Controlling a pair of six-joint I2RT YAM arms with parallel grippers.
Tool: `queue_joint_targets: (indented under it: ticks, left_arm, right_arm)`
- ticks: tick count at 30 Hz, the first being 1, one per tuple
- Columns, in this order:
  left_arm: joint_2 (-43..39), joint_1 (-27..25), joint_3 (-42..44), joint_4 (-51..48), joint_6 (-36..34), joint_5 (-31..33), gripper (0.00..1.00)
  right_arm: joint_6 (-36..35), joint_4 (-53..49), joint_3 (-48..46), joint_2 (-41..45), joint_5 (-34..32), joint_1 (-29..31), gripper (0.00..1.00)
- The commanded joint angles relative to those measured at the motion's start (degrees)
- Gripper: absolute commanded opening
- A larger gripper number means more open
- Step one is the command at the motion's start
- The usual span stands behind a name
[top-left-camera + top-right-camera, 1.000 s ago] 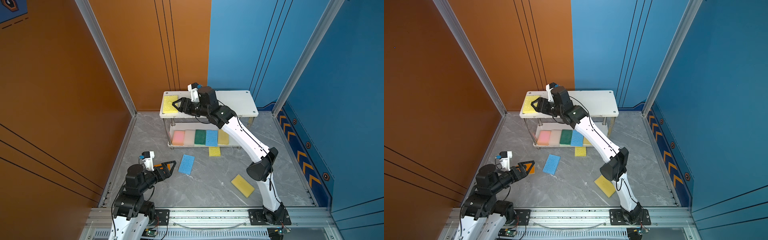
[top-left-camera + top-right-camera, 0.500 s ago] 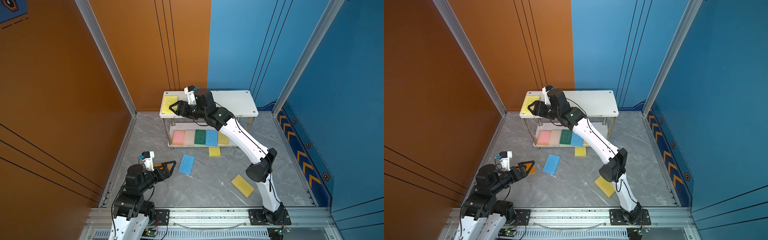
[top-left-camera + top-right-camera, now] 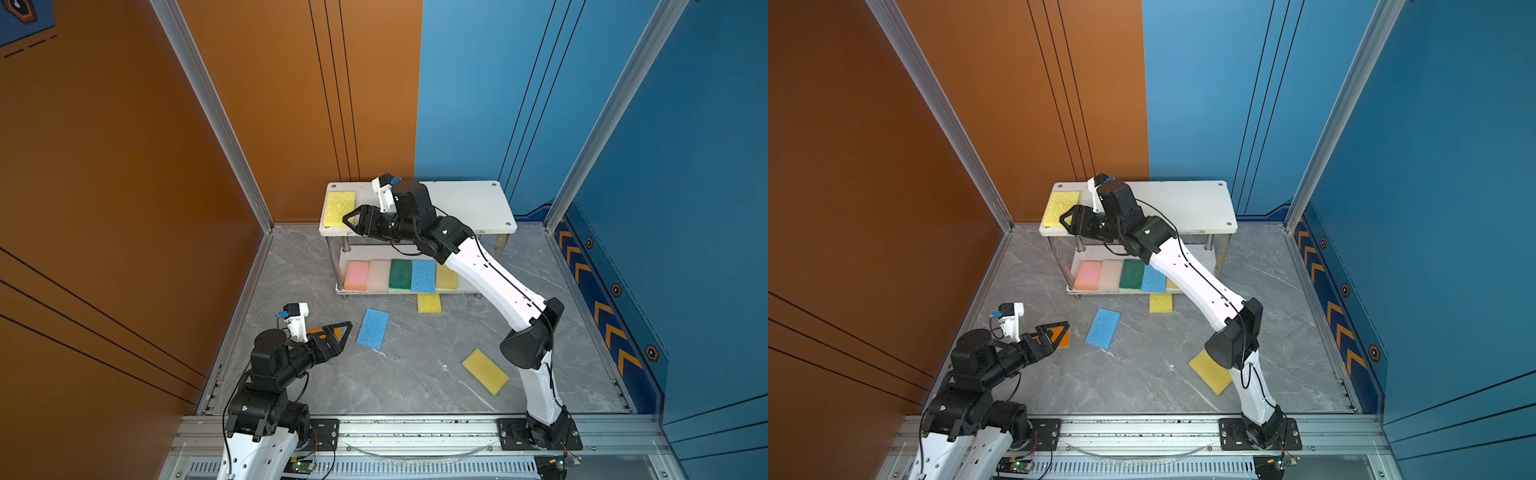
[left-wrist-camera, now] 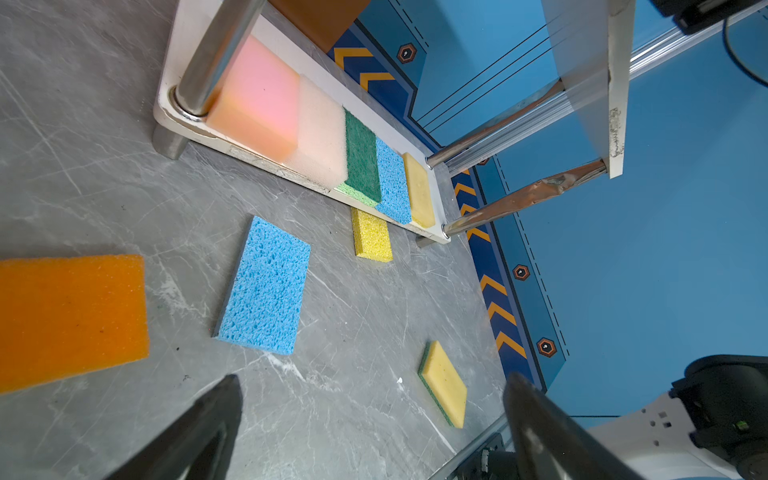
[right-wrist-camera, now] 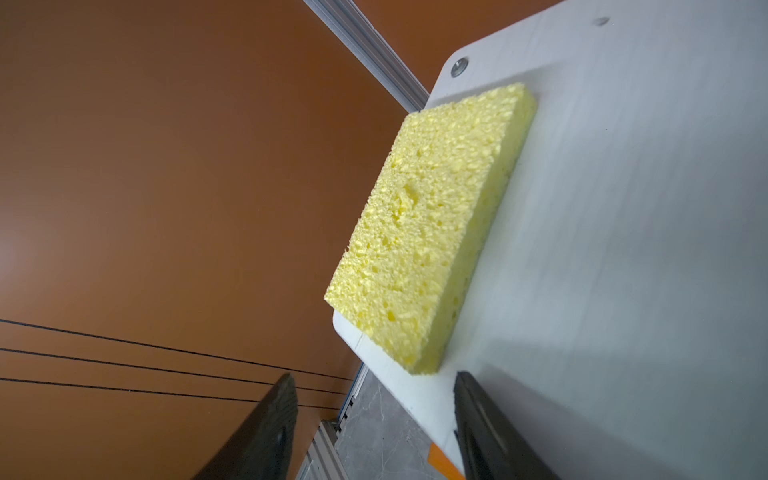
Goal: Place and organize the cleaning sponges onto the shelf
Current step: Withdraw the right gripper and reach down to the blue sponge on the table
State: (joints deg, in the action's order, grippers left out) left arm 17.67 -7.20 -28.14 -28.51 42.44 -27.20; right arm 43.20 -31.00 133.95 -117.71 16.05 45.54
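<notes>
Right hand (image 3: 348, 219) open and empty, just beside yellow sponge (image 3: 339, 207) lying on shelf's (image 3: 469, 203) top board. Left hand (image 3: 343, 329) wide open, empty, over counter (image 3: 415, 374) near orange sponge (image 4: 70, 320).

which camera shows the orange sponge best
The left wrist view: the orange sponge lies large and unobstructed on the floor. In both top views the left claw covers most of it. The right wrist view shows nothing clear of it.

Grey marbled floor (image 3: 415, 374). Orange wall panels (image 3: 124, 166) left and rear; blue panels (image 3: 685, 208) right. Aluminium corner posts (image 3: 217, 124) between.
</notes>
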Motion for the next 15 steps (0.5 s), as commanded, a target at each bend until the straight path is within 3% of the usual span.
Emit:
queue_joint_targets:
  ticks: [1,6,11,15]
  left_arm:
    - [-0.28,-0.4,0.34,0.56,-0.71,-0.47,0.98]
    - [1.76,-0.72,-0.29,-2.26,-0.25,3.02,0.98]
    - [7.7,-1.47,-2.01,-6.45,-0.09,10.15,0.98]
    - [13.19,-1.57,-2.07,-5.33,0.41,9.91,0.98]
  right_arm:
    - [-5.17,-6.08,-6.61,6.93,-4.07,0.8,0.62]
    - [-8.53,-5.91,-25.4,19.97,-7.74,2.17,0.63]
    - [-3.95,-0.51,-49.73,30.95,-6.91,3.15,0.63]
    - [-0.05,3.75,-61.81,32.85,-6.18,3.75,0.63]
